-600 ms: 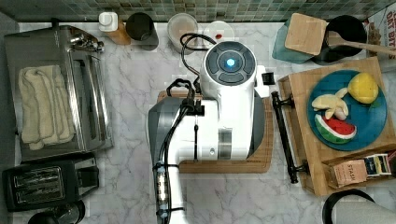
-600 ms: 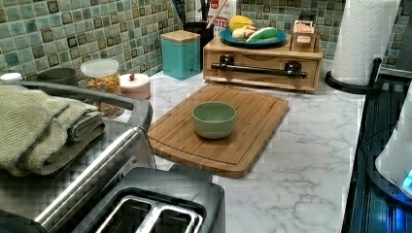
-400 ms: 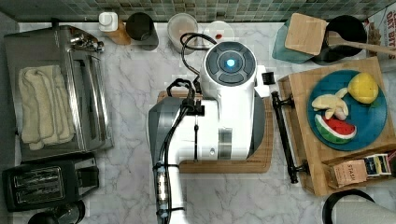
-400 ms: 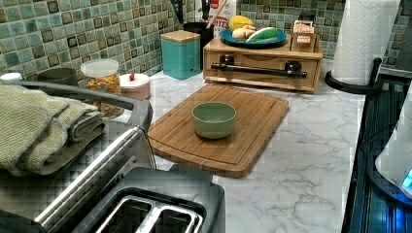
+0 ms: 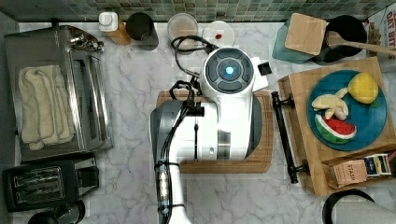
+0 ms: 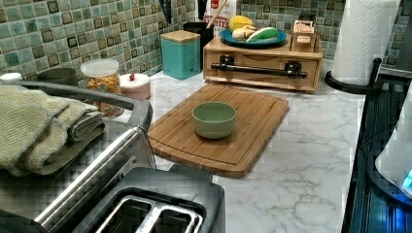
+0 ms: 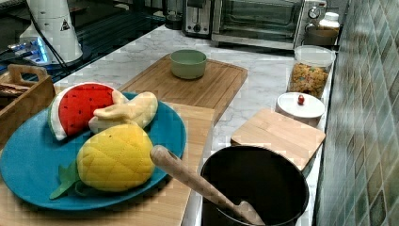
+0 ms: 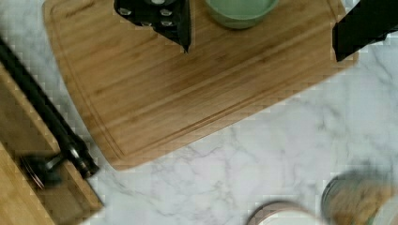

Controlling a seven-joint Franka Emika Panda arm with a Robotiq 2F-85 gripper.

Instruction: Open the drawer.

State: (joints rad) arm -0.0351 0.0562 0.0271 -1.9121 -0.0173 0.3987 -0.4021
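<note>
Gripper (image 8: pixel 263 35) spread above cutting board (image 8: pixel 187 89); drawer (image 6: pixel 262 60) closed, well apart.

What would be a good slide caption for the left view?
Closed drawer with black bar handle under a blue plate of toy fruit; green bowl on the cutting board in front.

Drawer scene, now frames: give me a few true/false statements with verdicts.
1. The drawer is shut, its front flush with the box. True.
2. A green bowl sits on the cutting board. True.
3. The pincer grips the black bar handle. False: in the wrist view the handle lies off to the side, with both fingers over the board and wide apart.
4. The blue plate is empty. False: it holds toy watermelon, banana and a yellow fruit.
5. The bowl sits inside the drawer. False: it is on the board.
</note>
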